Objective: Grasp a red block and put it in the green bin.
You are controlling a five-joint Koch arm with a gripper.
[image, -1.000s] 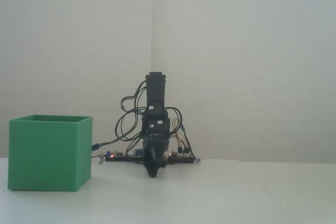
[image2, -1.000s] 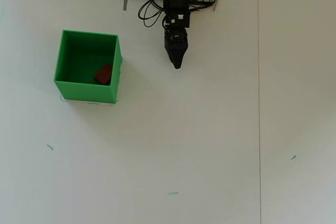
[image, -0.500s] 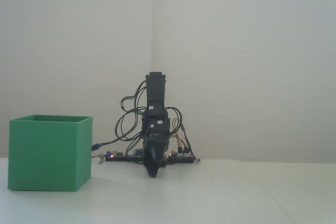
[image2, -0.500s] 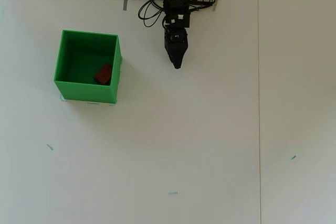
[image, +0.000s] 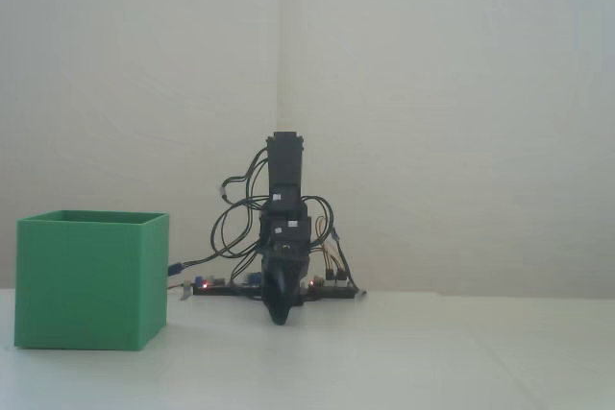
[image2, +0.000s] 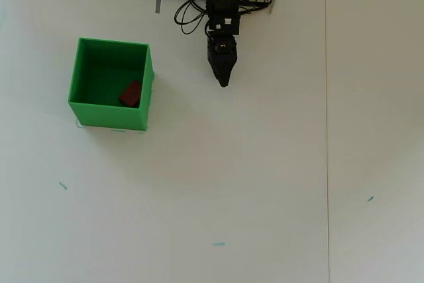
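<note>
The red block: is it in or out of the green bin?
In. The overhead view shows the red block lying on the floor inside the green bin.

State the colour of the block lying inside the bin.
Red; the block shows best in the overhead view, inside the green bin.

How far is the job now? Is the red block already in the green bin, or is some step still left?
It looks finished. In the overhead view the red block lies inside the green bin, near its right wall. The hand holds nothing; it points down at the table near the arm's base, clear of the bin. Nothing seems left to do.
</note>
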